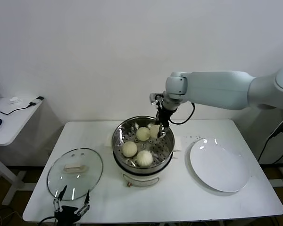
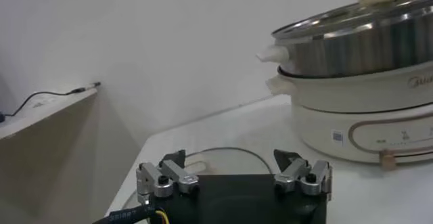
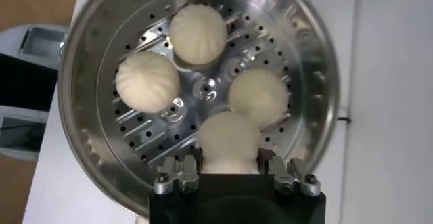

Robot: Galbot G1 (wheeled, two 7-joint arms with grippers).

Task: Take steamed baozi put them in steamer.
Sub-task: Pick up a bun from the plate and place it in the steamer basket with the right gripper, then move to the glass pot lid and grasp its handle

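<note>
4 baozi (image 3: pixel 197 33) in steamer (image 3: pixel 311 76), R fingers (image 3: pixel 230 172) prob gripping one

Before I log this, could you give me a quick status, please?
Right pincer shut on fourth baozi inside steamer. Left pincer open, parked. Nothing blocking.

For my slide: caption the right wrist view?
Right gripper shut on the fourth baozi inside the steamer.

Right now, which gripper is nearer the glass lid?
Left. The left gripper hovers open at the near edge of the glass lid; the right gripper is off in the steamer, shut on a baozi.
</note>
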